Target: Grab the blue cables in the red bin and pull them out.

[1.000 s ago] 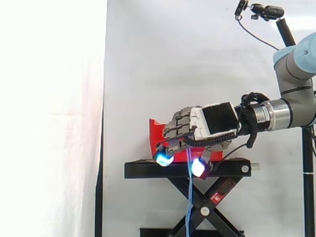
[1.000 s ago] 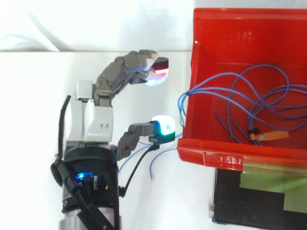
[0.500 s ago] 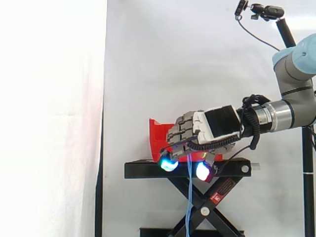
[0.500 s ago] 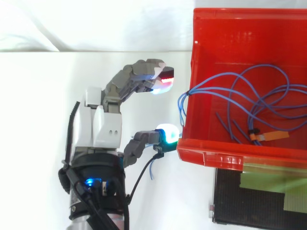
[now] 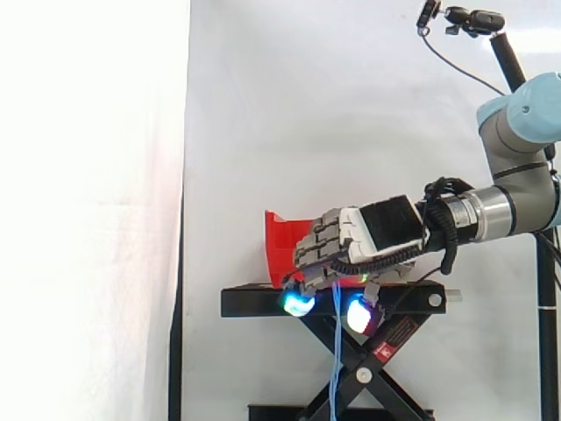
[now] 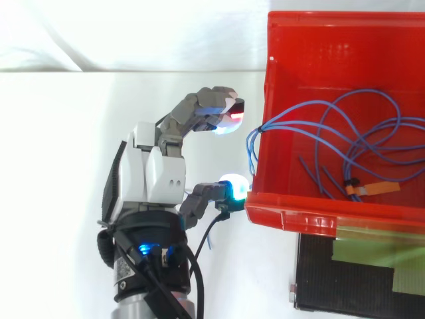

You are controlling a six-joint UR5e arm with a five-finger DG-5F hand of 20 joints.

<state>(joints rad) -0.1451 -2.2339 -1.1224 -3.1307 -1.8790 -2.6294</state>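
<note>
A white fabric curtain (image 5: 289, 105) forms the backdrop, brightest at its left side. A black metal scissor-lift stand (image 5: 263, 303) stands before it.

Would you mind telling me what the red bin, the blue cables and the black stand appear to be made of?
The red open-topped bin looks like moulded plastic, smooth and slightly glossy, with sheen on its rim. The thin blue cables seem plastic-insulated wire, holding springy loops. The black scissor stand is probably matte painted metal, judging by its flat bars.

Red bin (image 6: 332, 219); blue cables (image 6: 251, 141); black stand (image 5: 263, 303); white curtain (image 5: 307, 105).
</note>
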